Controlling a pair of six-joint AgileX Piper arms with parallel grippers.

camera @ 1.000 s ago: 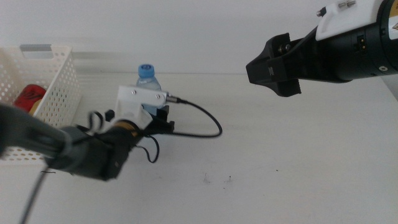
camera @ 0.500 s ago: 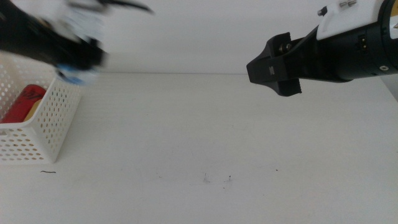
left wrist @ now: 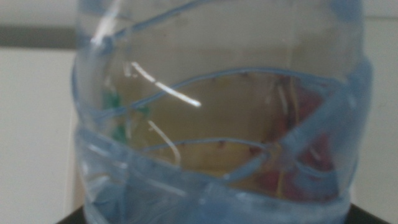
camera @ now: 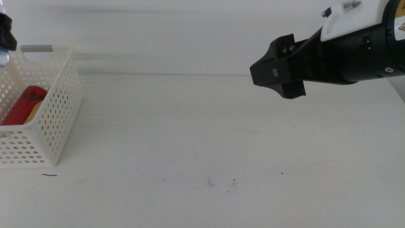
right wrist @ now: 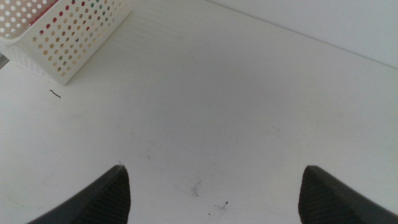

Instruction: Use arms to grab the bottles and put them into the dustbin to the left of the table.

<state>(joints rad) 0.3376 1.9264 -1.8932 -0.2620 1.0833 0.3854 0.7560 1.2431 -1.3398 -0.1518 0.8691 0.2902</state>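
transfer of the small clear blue-capped water bottle [left wrist: 217, 118] is judged close to completion. a second ago the bottle stood on the plain white desk [camera: 209, 139] beside the white perforated plastic basket [camera: 57, 120], with the left arm closing around it; half a second ago it was being swept upward as a blur over the basket's far corner. the desk now carries no bottle, and only a dark edge of the left gripper [camera: 5, 33] is seen at the upper left corner of the middle view, above the basket rim. in the left wrist view the frame is filled by the bottle, held clamped between the jaws; red and yellow shapes are visible through its clear wall, taken to be the basket's contents below. a slim red soda can [camera: 24, 104] is seen lying inside the basket. release over the basket is judged to be the remaining step. the right gripper [camera: 278, 73] hangs above the desk on the right side, jaws set wide apart, nothing held or touched.
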